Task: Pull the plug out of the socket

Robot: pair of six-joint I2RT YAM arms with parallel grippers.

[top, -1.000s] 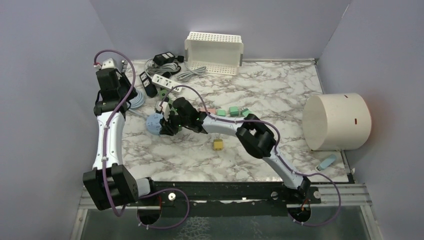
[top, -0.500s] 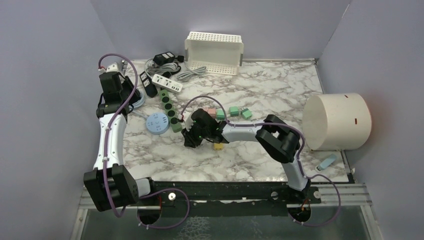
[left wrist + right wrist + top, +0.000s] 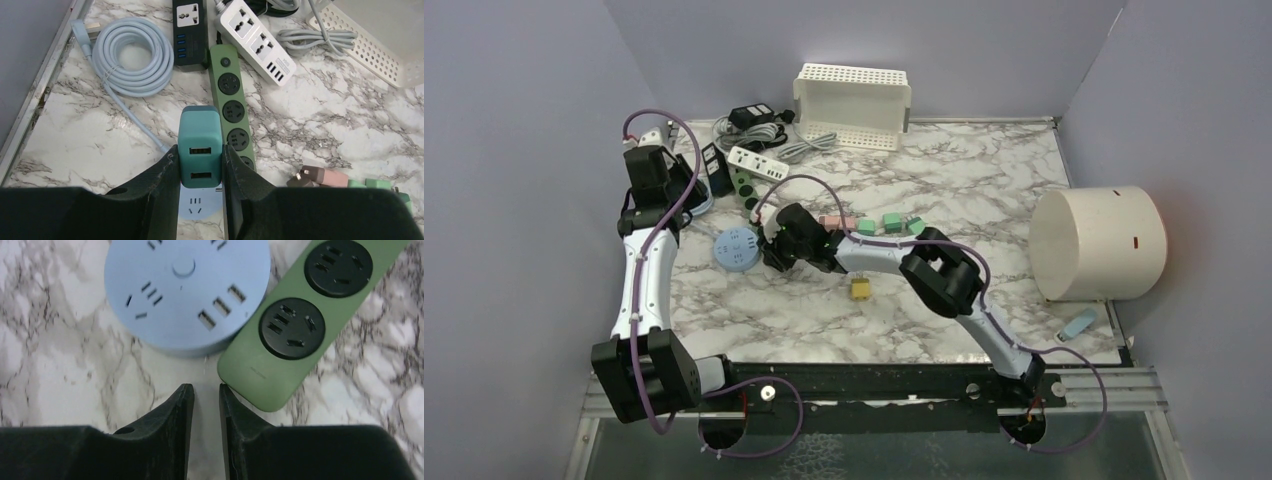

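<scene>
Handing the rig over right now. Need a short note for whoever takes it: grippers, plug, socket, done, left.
Left gripper: shut on the teal plug, held up off the table at back left.
Right gripper: jaws slightly apart, empty, low over the table just short of the round socket, next to the green strip.
Done: plug is out; nothing sits in the socket.
Left: probably set the plug down and pull both arms back.
</scene>
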